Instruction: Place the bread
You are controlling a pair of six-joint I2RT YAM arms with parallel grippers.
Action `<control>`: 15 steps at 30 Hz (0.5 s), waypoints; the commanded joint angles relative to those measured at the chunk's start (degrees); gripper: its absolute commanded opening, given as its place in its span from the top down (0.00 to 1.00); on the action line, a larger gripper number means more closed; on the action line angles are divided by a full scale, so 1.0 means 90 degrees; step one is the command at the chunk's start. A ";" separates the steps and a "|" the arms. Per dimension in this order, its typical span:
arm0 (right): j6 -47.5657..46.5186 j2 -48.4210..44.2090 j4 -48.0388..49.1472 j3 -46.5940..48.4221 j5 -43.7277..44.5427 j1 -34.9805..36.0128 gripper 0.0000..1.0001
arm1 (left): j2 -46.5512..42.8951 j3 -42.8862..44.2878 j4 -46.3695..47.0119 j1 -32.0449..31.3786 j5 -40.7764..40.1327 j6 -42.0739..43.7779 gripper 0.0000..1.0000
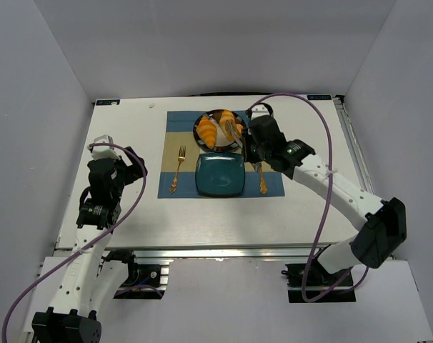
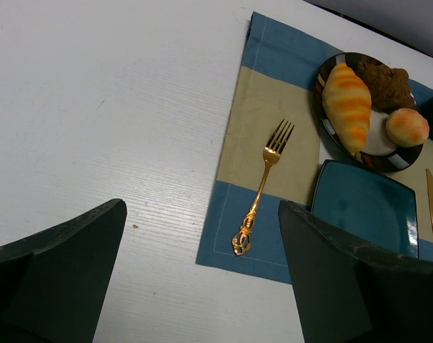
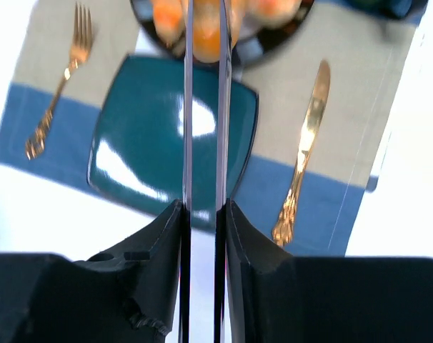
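Note:
One croissant-shaped roll (image 1: 208, 132) lies on the left of the round dark plate (image 1: 199, 136); it also shows in the left wrist view (image 2: 347, 107). My right gripper (image 1: 251, 143) is shut on a pair of metal tongs (image 3: 188, 107). The tong blades reach over the dark plate and close around the second roll (image 3: 206, 28), seen in the top view (image 1: 234, 126). A teal square plate (image 1: 220, 175) sits just in front of the dark plate and below the tongs (image 3: 145, 143). My left gripper (image 1: 134, 166) is open and empty above the bare table, left of the placemat (image 2: 202, 207).
A dark brown pastry (image 2: 384, 82) and a small round bun (image 2: 406, 126) share the dark plate. A gold fork (image 1: 177, 171) lies left of the teal plate and a gold knife (image 1: 262, 179) right of it, all on a blue and tan placemat (image 1: 175, 136).

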 commanded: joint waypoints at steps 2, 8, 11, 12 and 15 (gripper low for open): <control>0.0023 -0.0563 -0.0229 -0.0583 0.0135 0.0422 0.71 | -0.0060 -0.0019 0.0041 -0.0026 0.0100 0.0021 0.02; 0.0414 -0.1033 -0.0259 -0.1091 0.0184 0.1067 0.71 | -0.0060 -0.0029 0.0041 -0.0026 0.0081 0.0011 0.02; 0.0589 -0.1083 -0.0308 -0.1218 0.0272 0.1369 0.71 | -0.0040 -0.0029 0.0041 -0.0036 0.0100 0.0011 0.02; 0.0638 -0.1073 -0.0308 -0.1286 0.0292 0.1438 0.71 | -0.0040 -0.0029 0.0041 -0.0026 0.0101 0.0011 0.02; 0.0785 -0.0995 -0.0269 -0.1375 0.0340 0.1682 0.71 | -0.0040 -0.0029 0.0041 -0.0026 0.0091 0.0011 0.02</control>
